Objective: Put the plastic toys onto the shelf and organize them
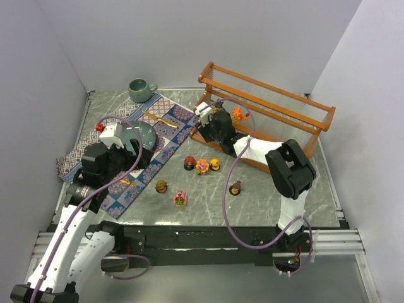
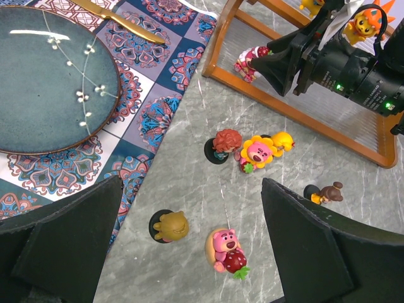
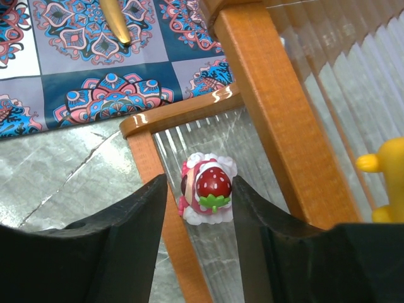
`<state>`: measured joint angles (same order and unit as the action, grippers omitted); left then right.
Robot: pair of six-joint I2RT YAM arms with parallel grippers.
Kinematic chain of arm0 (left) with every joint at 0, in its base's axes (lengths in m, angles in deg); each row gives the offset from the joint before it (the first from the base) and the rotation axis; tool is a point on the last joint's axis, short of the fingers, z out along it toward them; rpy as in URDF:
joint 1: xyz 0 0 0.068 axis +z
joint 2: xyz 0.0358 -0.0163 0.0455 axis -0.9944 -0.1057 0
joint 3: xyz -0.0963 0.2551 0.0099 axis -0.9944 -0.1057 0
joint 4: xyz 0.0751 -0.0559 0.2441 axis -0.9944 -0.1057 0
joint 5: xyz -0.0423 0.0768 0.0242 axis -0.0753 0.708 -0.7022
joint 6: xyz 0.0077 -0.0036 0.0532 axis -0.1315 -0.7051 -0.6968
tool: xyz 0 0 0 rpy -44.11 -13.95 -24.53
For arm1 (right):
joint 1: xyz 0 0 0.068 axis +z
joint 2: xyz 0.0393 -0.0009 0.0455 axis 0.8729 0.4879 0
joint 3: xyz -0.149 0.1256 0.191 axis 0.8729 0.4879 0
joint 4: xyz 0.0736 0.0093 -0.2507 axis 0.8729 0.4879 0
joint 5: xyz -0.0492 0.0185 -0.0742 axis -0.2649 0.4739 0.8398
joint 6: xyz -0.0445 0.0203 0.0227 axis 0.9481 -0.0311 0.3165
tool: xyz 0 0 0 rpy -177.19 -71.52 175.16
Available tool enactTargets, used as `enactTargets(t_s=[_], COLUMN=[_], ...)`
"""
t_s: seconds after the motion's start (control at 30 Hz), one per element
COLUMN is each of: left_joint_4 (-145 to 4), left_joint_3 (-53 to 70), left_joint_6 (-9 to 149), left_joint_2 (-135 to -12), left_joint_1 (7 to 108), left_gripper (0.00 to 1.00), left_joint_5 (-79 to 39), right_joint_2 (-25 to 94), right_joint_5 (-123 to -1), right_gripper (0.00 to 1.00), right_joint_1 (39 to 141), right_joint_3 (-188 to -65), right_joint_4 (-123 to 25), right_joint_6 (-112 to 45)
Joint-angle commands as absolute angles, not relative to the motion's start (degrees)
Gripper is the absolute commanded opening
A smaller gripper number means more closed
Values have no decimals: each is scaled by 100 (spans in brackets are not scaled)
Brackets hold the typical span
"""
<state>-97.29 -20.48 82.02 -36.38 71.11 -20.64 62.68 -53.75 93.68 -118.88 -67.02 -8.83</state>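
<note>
We see two arms, the left arm (image 1: pixel 95 165) and the right arm (image 1: pixel 290 167), built of white shells and bulky black joint housings. A purple cable loops along each. Our left fingers (image 2: pixel 63 240) are matte black wedges. The right wrist housing (image 2: pixel 353 79) is black, with small white lettering and a green light.

The shelf (image 3: pixel 271 107) is orange-brown wood with a glossy varnish; its panels (image 3: pixel 353 76) are clear ribbed plastic. The strawberry toy (image 3: pixel 208 189) on it is smooth, shiny plastic. The right gripper (image 3: pixel 199 184) has fingers (image 3: pixel 120 246) of matt black plastic. At nine o'clock from the shelf, the mat (image 1: pixel 169 139) is matt printed cloth, and the plate (image 2: pixel 50 76) on it is glossy glazed. The table (image 2: pixel 189 183) looks like smooth grey stone.
</note>
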Motion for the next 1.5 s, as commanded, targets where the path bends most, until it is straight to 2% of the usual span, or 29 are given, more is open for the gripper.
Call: enactTargets(t_s=[0.0,0.27,0.47,0.8,1.23,1.47], left_joint_4=[-9519,-9528,-9528,-9528,-9519,-9536], left_joint_3=[-2046,-2055,-2055,-2072,-2063,-2063], left_joint_6=[8198,8198,8206,8215,8224,8224], left_joint_2=[-3627,-3609,-3583,-3522,-3451,-3460], left_joint_1=[7101,7110,7110,7110,7110,7119], left_gripper=[97,97,97,97,97,97], left_joint_5=[-2143,-2125,-2107,-2072,-2046,-2037], right_joint_2=[6002,5651,5422,4491,3445,3373], right_joint_5=[-5293,-5389,-5310,-5416,-6829,-7050], right_gripper=[55,70,75,76,76,70], right_joint_1=[9323,9428,9542,9719,9727,9701], right_joint_3=[-12054,-11861,-11817,-11167,-9665,-8891], right_joint_4=[-6831,-6849,-6744,-6524,-6822,-7235], right_joint_6=[-928,-989,-980,-1814,-3854,-4214])
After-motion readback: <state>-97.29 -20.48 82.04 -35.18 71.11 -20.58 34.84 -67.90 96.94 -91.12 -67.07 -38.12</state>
